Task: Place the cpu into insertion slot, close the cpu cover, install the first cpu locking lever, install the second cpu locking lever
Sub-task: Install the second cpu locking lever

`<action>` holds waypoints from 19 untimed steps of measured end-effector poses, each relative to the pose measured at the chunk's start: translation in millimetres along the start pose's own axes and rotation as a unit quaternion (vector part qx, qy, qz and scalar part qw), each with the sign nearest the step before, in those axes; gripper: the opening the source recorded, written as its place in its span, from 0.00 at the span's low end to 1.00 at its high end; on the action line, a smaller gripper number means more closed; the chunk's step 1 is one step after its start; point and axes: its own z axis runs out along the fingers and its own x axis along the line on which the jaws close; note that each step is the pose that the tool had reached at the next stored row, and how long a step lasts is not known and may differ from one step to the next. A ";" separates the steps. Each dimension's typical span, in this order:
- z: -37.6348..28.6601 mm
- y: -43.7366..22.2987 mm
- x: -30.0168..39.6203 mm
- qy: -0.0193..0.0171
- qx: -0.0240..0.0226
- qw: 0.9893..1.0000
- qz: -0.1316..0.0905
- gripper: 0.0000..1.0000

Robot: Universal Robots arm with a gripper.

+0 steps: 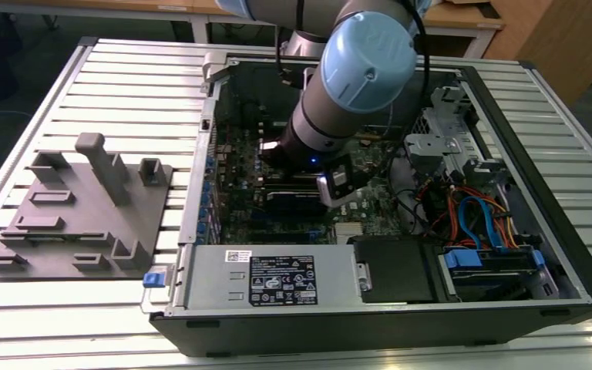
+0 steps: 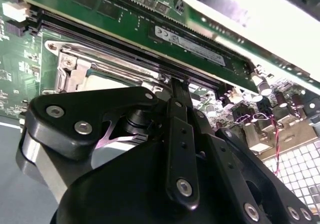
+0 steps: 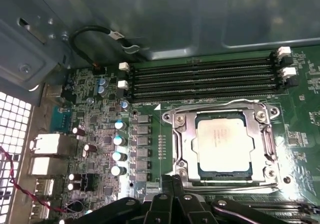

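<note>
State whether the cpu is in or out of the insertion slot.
In: the cpu lies flat inside the insertion slot, with the cpu cover framing it.

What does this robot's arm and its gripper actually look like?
The arm is a thick grey tube with a rounded pale-blue cap at its joint and a black cable running along it. Near the wrist sits a small blue light above a silvery block. The gripper is matte black, built from flat linked bars held by round silver screws.
</note>
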 end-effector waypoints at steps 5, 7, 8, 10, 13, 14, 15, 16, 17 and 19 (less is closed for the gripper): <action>2.8 1.5 1.2 0.000 -0.003 1.000 0.000 0.10; 3.5 2.0 1.7 0.000 -0.004 1.000 0.000 0.10; 4.0 2.4 2.0 0.000 -0.005 1.000 0.000 0.10; 4.4 2.7 2.7 0.000 -0.005 1.000 0.000 0.10; 3.9 3.1 3.6 0.000 -0.004 1.000 0.000 0.10; 3.0 3.5 3.9 0.000 -0.005 1.000 0.000 0.10; 1.9 4.0 4.3 0.000 -0.005 1.000 0.000 0.10; 0.5 4.5 4.8 0.000 -0.005 1.000 0.000 0.10; -1.4 5.2 5.5 0.000 -0.005 1.000 0.000 0.10; -3.4 5.9 6.4 0.000 -0.005 1.000 0.000 0.10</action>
